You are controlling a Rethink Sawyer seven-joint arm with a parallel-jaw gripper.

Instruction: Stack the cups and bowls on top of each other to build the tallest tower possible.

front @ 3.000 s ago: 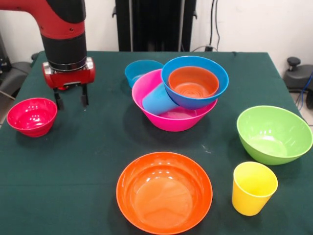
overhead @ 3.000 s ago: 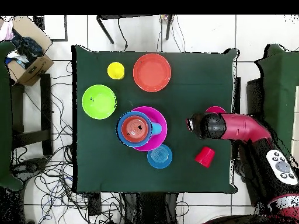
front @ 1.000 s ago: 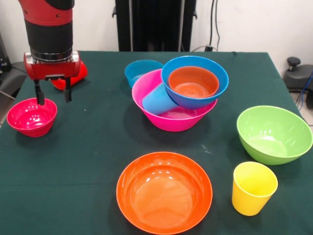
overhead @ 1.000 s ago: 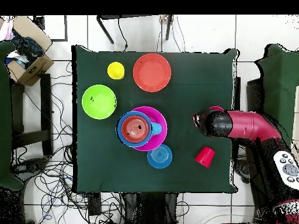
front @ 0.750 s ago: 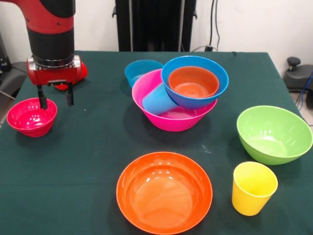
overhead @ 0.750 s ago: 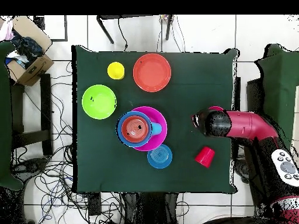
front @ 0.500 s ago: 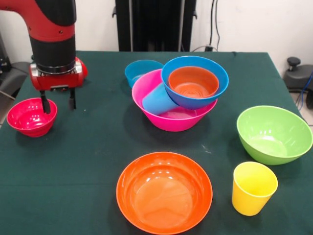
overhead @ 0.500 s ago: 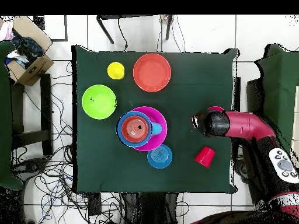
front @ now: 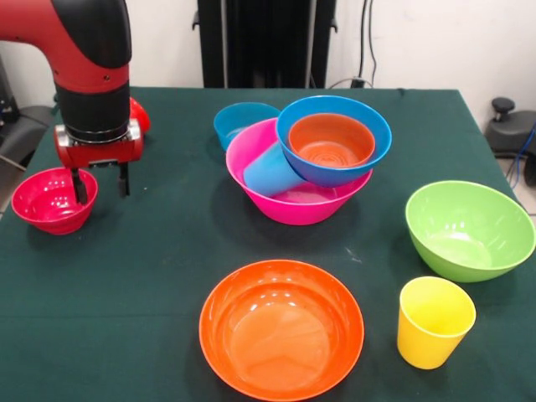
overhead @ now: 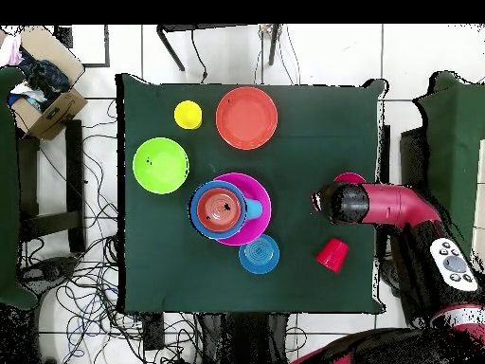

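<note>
My gripper point(front: 101, 183) is open and low over the right rim of the small red bowl point(front: 50, 199). One finger point(front: 80, 188) reaches inside the bowl and the other hangs outside it. The tower stands mid-table: a large pink bowl point(front: 289, 209) holds a light blue cup point(front: 270, 171) on its side and a tilted blue bowl point(front: 368, 163) with a small orange bowl point(front: 331, 140) in it. A small blue bowl point(front: 239, 120) sits behind it. A red cup point(overhead: 332, 254) lies near the arm. In the overhead view the arm point(overhead: 365, 204) covers most of the small red bowl point(overhead: 349, 177).
A large orange bowl point(front: 280, 328) sits at the front centre. A green bowl point(front: 469, 228) and a yellow cup point(front: 434, 322) stand at the front right. In the overhead view a cardboard box point(overhead: 45, 102) and cables lie off the table's left side.
The gripper has come down and shifted a little left in the front view. From the right of the red bowl it has reached the bowl's right rim, still open.
</note>
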